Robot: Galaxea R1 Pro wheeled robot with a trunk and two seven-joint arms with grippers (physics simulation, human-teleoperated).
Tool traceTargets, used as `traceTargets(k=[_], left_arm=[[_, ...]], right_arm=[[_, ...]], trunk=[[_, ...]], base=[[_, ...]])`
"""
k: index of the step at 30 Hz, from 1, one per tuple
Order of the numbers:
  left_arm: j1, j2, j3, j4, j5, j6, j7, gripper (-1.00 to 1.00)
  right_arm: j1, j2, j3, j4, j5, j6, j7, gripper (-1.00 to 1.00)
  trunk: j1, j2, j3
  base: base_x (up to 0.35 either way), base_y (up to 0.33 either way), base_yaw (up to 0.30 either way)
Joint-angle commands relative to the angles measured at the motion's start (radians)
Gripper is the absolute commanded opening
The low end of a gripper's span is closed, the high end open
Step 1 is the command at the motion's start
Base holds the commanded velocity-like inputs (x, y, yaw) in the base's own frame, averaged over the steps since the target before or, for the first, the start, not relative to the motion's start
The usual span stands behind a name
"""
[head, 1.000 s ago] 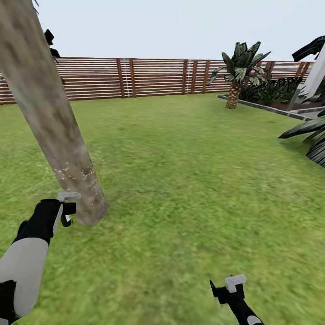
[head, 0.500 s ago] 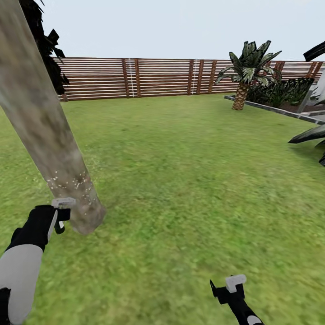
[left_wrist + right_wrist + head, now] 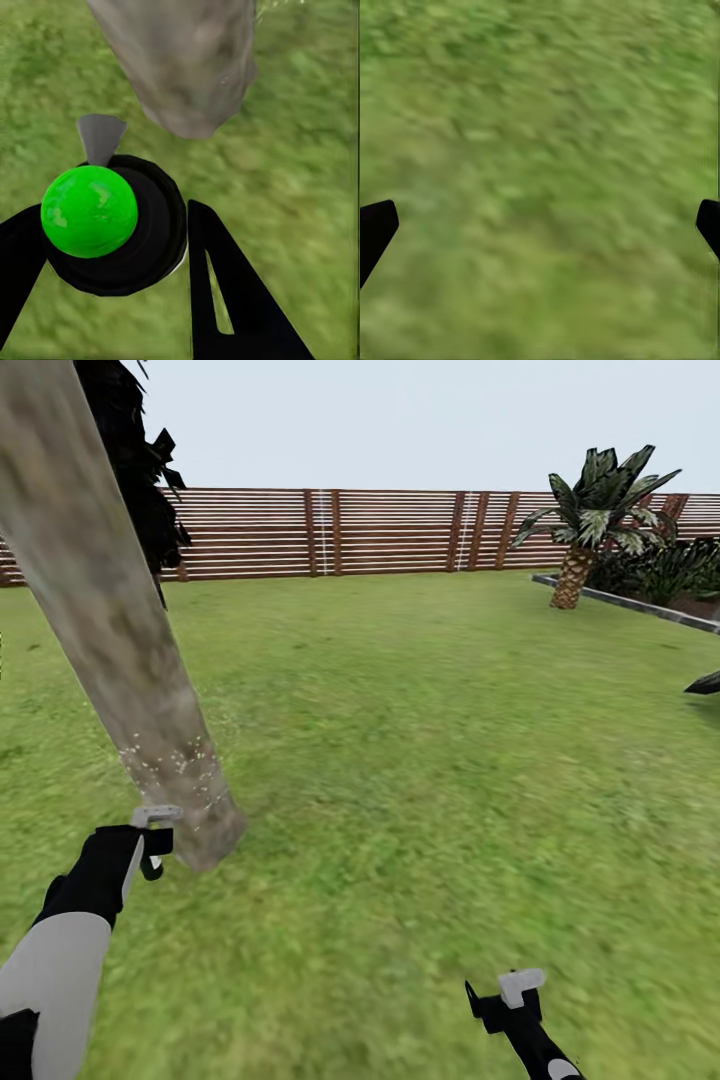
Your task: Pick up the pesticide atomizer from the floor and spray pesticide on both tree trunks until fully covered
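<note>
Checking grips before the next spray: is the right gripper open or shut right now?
Open: the right gripper shows its fingers far apart, with grass between them.

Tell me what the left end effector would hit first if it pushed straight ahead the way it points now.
Most likely the base of the tree trunk. The left end effector, shut on the atomizer, points at the trunk's foot where it meets the grass. How far off it stands is unclear.

The tree trunk (image 3: 120,650) rises from the grass (image 3: 420,760) at the left, the sprayer (image 3: 112,225) just before its base. A fence (image 3: 400,532) runs behind, with a palm (image 3: 590,520) at the far right before it.
</note>
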Motion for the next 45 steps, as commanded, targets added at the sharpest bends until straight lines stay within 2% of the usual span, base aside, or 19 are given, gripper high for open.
traceTargets(k=[1,3,4,6,8,11,14,19,25,29,34,37,40,45], left_arm=[[-0.001,-0.001,0.004,-0.002,-0.011,0.004,-0.009,-1.00],[-0.001,0.000,0.005,-0.002,-0.012,0.004,-0.009,-1.00],[0.000,0.012,0.004,-0.002,-0.014,0.003,-0.009,-1.00],[0.020,0.049,0.049,-0.001,-0.016,-0.001,0.018,-1.00],[0.032,0.055,0.058,-0.002,-0.016,-0.002,0.025,-1.00],[0.037,0.038,0.058,0.009,-0.010,-0.003,0.030,-1.00],[0.038,0.001,0.059,0.010,-0.008,-0.003,0.031,-1.00],[0.038,-0.013,0.059,0.000,-0.007,-0.001,0.032,-1.00],[0.038,-0.014,0.066,-0.003,-0.008,-0.007,0.032,-1.00],[0.038,-0.014,0.066,-0.002,-0.010,-0.049,0.032,-1.00],[0.038,-0.005,0.067,0.001,-0.013,-0.054,0.032,-1.00],[0.056,0.001,0.096,0.009,-0.014,-0.058,0.032,-1.00],[0.079,-0.004,0.106,0.011,-0.014,-0.059,0.031,-1.00],[0.086,-0.012,0.105,0.014,-0.012,-0.060,0.028,-1.00]], right_arm=[[0.000,0.000,-0.009,0.001,0.006,-0.003,0.006,1.00],[0.000,0.000,-0.009,0.000,0.006,-0.003,0.006,1.00],[0.000,0.000,-0.009,0.000,0.006,-0.003,0.006,1.00],[0.000,0.000,-0.009,0.000,0.006,-0.003,0.006,1.00],[0.000,0.000,-0.009,0.000,0.006,-0.003,0.005,1.00],[0.000,0.000,-0.009,0.001,0.006,-0.003,0.006,1.00],[0.000,0.000,-0.008,0.001,0.006,-0.003,0.006,1.00],[0.000,0.000,-0.008,0.001,0.006,-0.003,0.006,1.00],[0.000,0.000,-0.009,0.001,0.006,-0.003,0.006,1.00],[0.000,0.000,-0.009,0.001,0.006,-0.003,0.006,1.00],[0.000,0.000,-0.008,0.001,0.006,-0.003,0.006,1.00],[0.000,0.000,-0.008,0.001,0.006,-0.003,0.005,1.00],[0.000,0.000,-0.008,0.001,0.006,-0.003,0.005,1.00],[0.000,0.000,-0.008,0.000,0.006,-0.003,0.005,1.00]], trunk=[[0.000,0.000,-0.001],[0.000,0.000,-0.001],[0.000,0.000,-0.001],[0.000,0.000,-0.001],[0.000,0.000,-0.001],[0.000,0.000,-0.001],[0.000,0.000,-0.001],[0.000,0.000,-0.001],[0.000,0.000,-0.001],[0.000,0.000,-0.001],[0.000,0.000,-0.001],[0.000,0.000,-0.001],[0.000,0.000,-0.001],[0.000,0.000,-0.001]], base=[[0.224,-0.207,0.041],[0.228,-0.204,0.016],[0.192,-0.217,0.002],[0.162,-0.233,0.004],[0.139,-0.244,0.098],[0.035,-0.265,0.254],[0.021,-0.268,0.274],[0.167,-0.238,0.269],[0.256,-0.178,0.037],[0.176,-0.216,0.066],[0.012,-0.269,0.262],[0.000,-0.272,0.276],[-0.088,-0.257,0.277],[-0.231,-0.203,0.135]])
